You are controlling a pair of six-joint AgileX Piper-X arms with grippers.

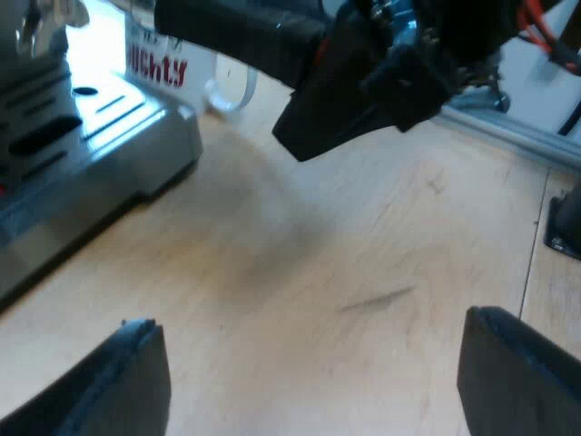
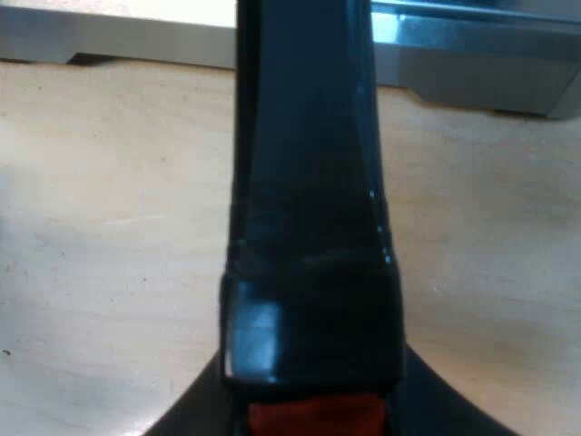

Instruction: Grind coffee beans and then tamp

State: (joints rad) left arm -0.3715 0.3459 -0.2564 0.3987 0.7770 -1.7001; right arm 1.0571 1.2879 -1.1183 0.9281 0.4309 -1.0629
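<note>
The holder's dark handle (image 2: 309,182) runs straight away from my right gripper (image 2: 313,413), and its red end (image 2: 313,420) sits between the jaws. That gripper is shut on the handle above the wooden table (image 2: 109,254). In the left wrist view the right gripper (image 1: 363,91) hangs over the table with the dark handle (image 1: 236,32) sticking out toward the mug (image 1: 168,64). My left gripper (image 1: 313,381) is open wide, low over bare wood, with nothing between its fingers (image 1: 132,377). The espresso machine's drip tray (image 1: 100,118) lies close by.
The white mug with red lettering stands behind the tray's corner, its own curved white handle at its side. A metal rail (image 1: 508,127) borders the wooden top, and a black object (image 1: 565,222) sits at a seam. The machine's grey base (image 2: 472,64) lies beyond the handle.
</note>
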